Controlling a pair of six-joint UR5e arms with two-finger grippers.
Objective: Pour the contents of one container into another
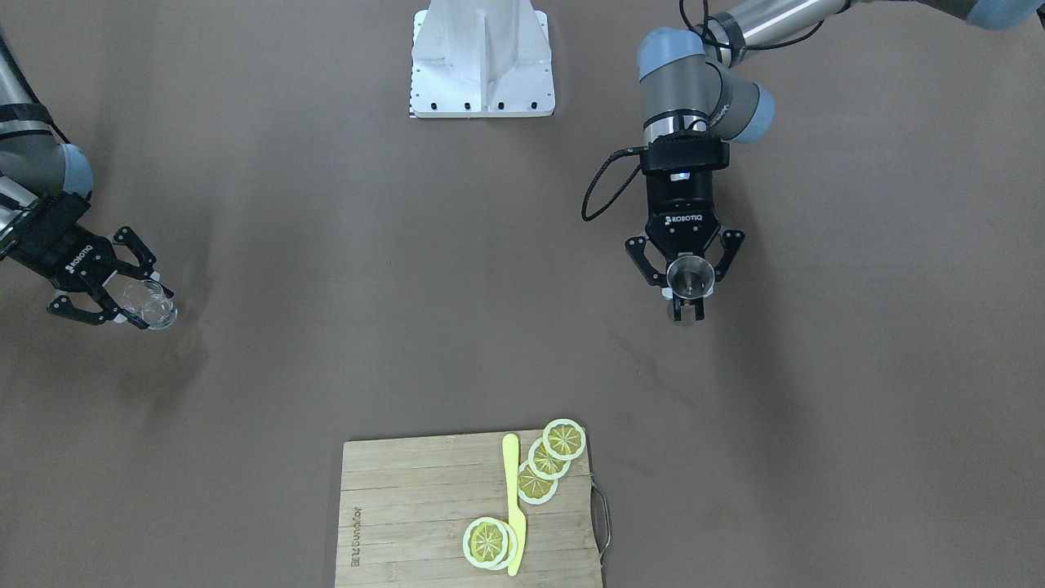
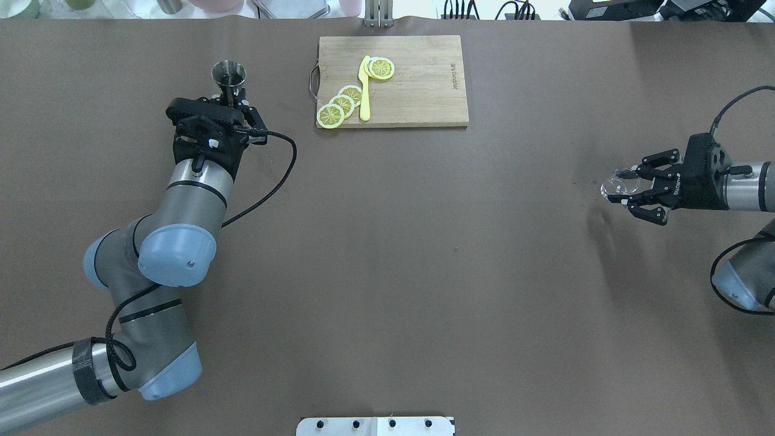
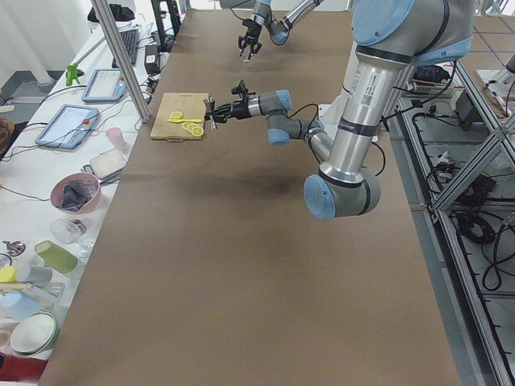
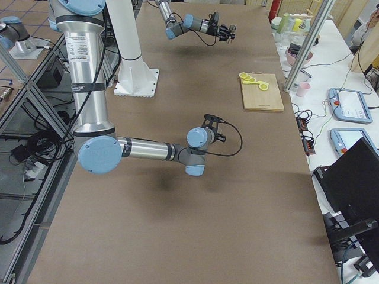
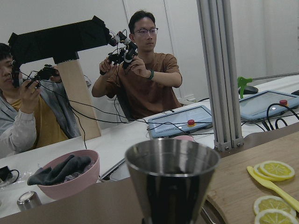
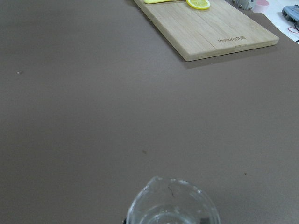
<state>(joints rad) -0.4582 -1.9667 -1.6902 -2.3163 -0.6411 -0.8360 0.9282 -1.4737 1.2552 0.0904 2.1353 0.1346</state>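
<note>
Progress is at the pre-pour stage, with both containers grasped and none of the transfer done. The left gripper (image 2: 233,100) is clamped on the narrow waist of the steel jigger (image 2: 228,73), which is upright with its open cup uppermost. It sits near the far edge of the table (image 2: 424,272), toward the robot's left, just beside the handle end of the cutting board (image 2: 418,91). The right gripper (image 2: 633,191) is closed around the clear glass tumbler (image 2: 618,186) near the table's right end, about midway between the near and far edges. The offset shadows on the table suggest that both containers are held clear of the surface. The two vessels are well apart, with most of the table's width between them. The jigger's bowl looks dark inside and the tumbler looks clear, but liquid cannot be confirmed in either. What is left, by this reading, is to bring the jigger over the tumbler's mouth, tip it, and level it again. The left arm (image 2: 181,200) enters at the near left corner and folds at the elbow. Its wrist is level and the gripper lies roughly horizontal, pointing at the far edge. The right arm (image 2: 748,178) comes in low from the right end, its gripper pointing toward the table's middle. The lemon slices (image 2: 342,104) and yellow knife (image 2: 364,91) on the board lie outside the direct line between the vessels.
</note>
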